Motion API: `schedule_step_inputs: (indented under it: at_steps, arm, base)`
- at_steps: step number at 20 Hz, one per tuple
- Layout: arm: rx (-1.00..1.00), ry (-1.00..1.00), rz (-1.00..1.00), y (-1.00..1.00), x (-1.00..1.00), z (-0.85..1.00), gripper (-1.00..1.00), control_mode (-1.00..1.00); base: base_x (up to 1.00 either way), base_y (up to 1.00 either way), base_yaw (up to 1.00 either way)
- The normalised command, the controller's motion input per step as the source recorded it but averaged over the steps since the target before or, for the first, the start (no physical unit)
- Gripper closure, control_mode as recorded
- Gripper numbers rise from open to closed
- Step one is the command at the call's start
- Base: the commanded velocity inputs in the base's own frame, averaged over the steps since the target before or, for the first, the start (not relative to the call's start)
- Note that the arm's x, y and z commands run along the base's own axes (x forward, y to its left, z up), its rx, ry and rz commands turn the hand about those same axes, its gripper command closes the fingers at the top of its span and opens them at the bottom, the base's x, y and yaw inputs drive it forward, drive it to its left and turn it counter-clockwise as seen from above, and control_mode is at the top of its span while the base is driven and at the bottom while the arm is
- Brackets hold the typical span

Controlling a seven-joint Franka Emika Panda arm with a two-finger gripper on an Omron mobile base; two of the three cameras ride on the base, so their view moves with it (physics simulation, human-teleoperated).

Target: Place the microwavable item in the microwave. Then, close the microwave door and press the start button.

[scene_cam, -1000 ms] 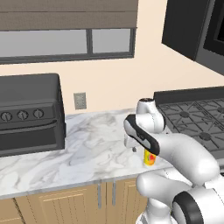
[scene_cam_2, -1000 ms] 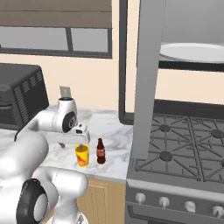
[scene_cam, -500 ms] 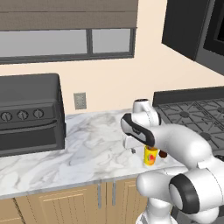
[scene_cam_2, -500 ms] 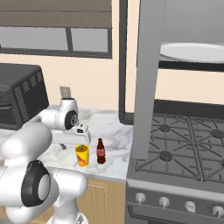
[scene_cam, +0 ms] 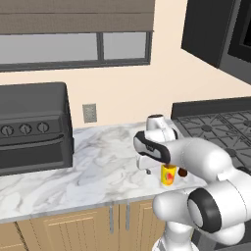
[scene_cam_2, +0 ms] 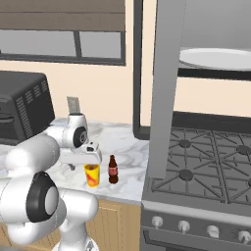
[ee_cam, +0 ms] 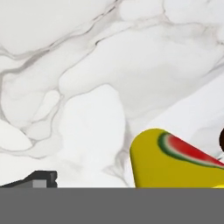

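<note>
Hand view looks down on the marble counter (ee_cam: 87,65), with the yellow cup (ee_cam: 175,162) at the lower right; a red-and-green watermelon mark shows on its side. One dark fingertip (ee_cam: 37,178) rises at the lower left, well apart from the cup, and the other finger reaches inside the cup, so the cup's wall lies between the fingers. How wide the claw stands cannot be told.

From the right base view, the yellow cup (scene_cam_2: 91,175) stands upright on the counter (scene_cam_2: 122,147) near its front edge, just below the gripper (scene_cam_2: 73,165), which hangs partly over the marble on the side of the cup away from the stove. A cola bottle (scene_cam_2: 112,169) stands just beside the cup, between it and the stove (scene_cam_2: 206,181). Above the stove the microwave (scene_cam_2: 215,59) is open, its white turntable bare, and the microwave door (scene_cam_2: 164,88) swings out toward the cup.

From the left base view, the cup (scene_cam: 168,175) sits beside the arm's wrist, with the gripper (scene_cam: 149,170) near it, and the black toaster oven (scene_cam: 32,127) stands well apart from it.
</note>
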Motion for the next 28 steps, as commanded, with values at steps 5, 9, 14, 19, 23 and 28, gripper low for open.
schedule_step_inputs:
  at_steps: [5,9,14,19,23,28]
  arm:
    - [0.0,0.01,0.03,-0.01,0.04,0.0,-1.0,-1.0]
    - [0.0,0.01,0.04,0.0,0.0,-0.1,-1.0,-1.0]
    - [0.0,0.0,0.02,-0.1,-0.32,-0.28,1.0,-1.0]
    - [0.0,0.0,0.01,-0.09,-0.24,-0.09,1.0,-1.0]
    - [0.0,0.0,0.01,-0.01,-0.01,0.0,1.0,-1.0]
    - [0.0,0.0,0.02,0.0,0.0,0.0,1.0,-1.0]
  base:
    - [0.0,0.0,0.0]
    - [0.0,0.0,0.0]
    - [0.0,0.0,0.0]
    - [0.0,0.0,0.0]
    - [0.0,0.0,0.0]
    - [0.0,0.0,0.0]
